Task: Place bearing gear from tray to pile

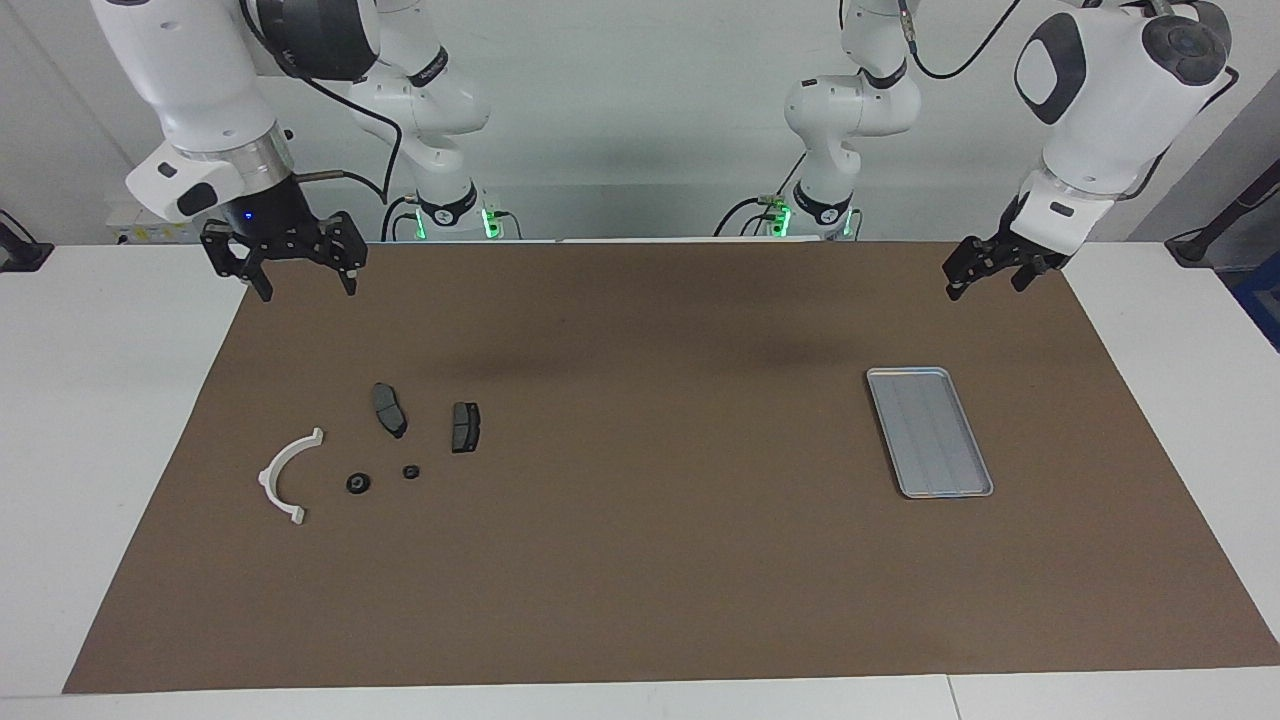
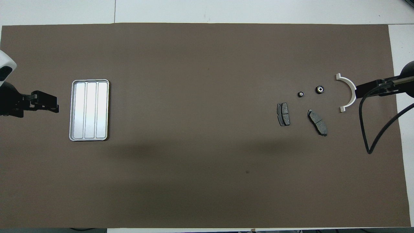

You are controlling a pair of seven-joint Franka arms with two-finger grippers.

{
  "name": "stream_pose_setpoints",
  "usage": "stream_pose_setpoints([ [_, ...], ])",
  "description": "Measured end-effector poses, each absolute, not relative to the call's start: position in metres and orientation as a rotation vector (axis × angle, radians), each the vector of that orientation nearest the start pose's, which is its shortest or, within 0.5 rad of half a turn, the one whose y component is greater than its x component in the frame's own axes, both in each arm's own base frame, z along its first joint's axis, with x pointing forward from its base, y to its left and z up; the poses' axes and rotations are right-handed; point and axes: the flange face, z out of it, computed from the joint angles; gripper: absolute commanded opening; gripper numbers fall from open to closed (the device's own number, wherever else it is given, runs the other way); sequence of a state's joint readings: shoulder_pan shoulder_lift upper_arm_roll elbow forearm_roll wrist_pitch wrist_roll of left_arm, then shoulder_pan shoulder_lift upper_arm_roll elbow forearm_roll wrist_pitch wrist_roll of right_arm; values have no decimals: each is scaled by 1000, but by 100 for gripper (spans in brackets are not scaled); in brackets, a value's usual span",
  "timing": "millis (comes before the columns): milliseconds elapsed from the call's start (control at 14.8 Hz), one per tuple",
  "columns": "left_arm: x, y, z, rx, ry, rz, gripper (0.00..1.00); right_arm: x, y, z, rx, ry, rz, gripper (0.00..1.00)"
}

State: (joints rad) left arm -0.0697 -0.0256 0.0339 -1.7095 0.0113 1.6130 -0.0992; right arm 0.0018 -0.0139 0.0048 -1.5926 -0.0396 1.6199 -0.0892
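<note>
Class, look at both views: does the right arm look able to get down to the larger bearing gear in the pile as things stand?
Probably yes. The right gripper hangs open and empty above the mat's edge at its own end, the larger bearing gear lies uncovered between the white bracket and the smaller gear, apart from both.
</note>
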Motion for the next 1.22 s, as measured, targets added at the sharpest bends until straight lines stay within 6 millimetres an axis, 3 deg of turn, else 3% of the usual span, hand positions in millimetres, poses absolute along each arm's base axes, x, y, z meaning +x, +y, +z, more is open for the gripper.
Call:
stream_pose_setpoints([
  [406,545,-18,577,-3123,-97,109,100,550,-10,611,-3178,-127,-8,100],
  [1218,545,-18,577,-3123,-97,109,100,533,-13,606,-3166,-111,154,100],
])
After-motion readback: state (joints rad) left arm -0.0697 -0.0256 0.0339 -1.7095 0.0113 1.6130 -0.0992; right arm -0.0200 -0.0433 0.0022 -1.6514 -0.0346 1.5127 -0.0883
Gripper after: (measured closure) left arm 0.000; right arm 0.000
